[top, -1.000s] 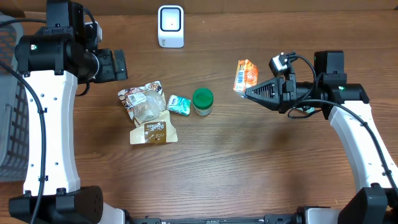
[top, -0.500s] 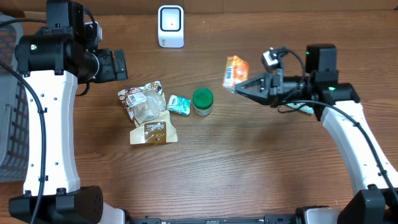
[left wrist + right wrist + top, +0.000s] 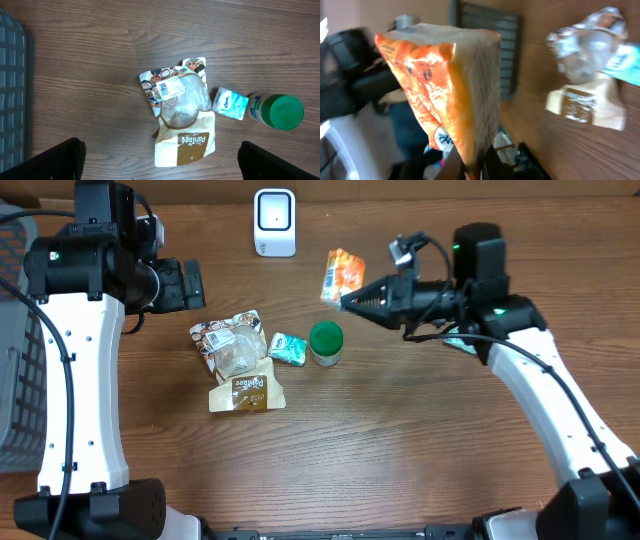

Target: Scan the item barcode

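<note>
My right gripper is shut on the lower edge of an orange snack packet, which it holds in the air above the table, right of the white scanner at the back edge. Seen from the right wrist, the packet stands up from the pinched jaws and takes up the left-centre part of the view. The left gripper hangs open over the left side of the table with nothing in it. From its wrist camera only the two dark fingertips show at the bottom corners.
A clear pouch with a printed label, a brown and white pouch, a small teal packet and a green-lidded jar lie grouped mid-table. A grey basket stands at the left edge.
The right arm has carried the orange packet leftward and toward the back, closer to the scanner. The left arm has stayed still.
</note>
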`<control>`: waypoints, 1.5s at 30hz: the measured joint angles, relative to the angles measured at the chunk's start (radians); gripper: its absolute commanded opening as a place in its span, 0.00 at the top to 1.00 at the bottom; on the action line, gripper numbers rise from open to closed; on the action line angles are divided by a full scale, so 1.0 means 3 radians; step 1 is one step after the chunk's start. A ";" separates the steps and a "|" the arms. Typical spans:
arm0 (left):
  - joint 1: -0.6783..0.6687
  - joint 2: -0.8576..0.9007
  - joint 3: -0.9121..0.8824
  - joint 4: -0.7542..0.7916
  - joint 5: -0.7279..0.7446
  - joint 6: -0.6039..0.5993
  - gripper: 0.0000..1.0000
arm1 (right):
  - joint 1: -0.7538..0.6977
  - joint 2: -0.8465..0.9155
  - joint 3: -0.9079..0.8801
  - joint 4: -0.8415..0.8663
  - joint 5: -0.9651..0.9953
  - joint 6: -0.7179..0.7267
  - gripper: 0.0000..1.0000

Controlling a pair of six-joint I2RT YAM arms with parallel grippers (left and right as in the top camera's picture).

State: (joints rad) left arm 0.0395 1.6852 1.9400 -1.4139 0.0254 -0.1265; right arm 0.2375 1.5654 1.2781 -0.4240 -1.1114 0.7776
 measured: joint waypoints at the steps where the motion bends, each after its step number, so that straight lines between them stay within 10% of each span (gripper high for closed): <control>1: 0.0000 0.0000 0.0000 0.0000 0.0000 0.0000 0.01 | 0.0029 0.0028 0.0014 -0.0137 0.0103 -0.0042 0.96; 7: 0.0000 0.0000 0.0000 -0.0001 0.0000 0.0000 0.01 | 0.0134 0.0273 0.0651 -0.1321 0.0823 -0.0423 0.96; 17: 0.0000 0.0000 0.0000 0.0001 -0.0001 0.0000 0.01 | 0.0528 0.1568 0.3784 -0.2716 0.2454 -0.1186 0.96; 29: 0.0000 0.0000 0.0000 -0.0001 0.0000 0.0000 0.01 | 0.1214 0.2841 0.4325 -0.0975 0.5027 -0.2768 0.96; 45: 0.0000 0.0000 0.0000 0.0000 0.0000 0.0000 0.00 | 0.1212 0.3844 0.4304 0.0333 0.5453 -0.4988 0.96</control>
State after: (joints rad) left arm 0.0395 1.6852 1.9400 -1.4139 0.0254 -0.1265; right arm 0.6010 2.7186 2.5694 -0.3241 0.5243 -0.7189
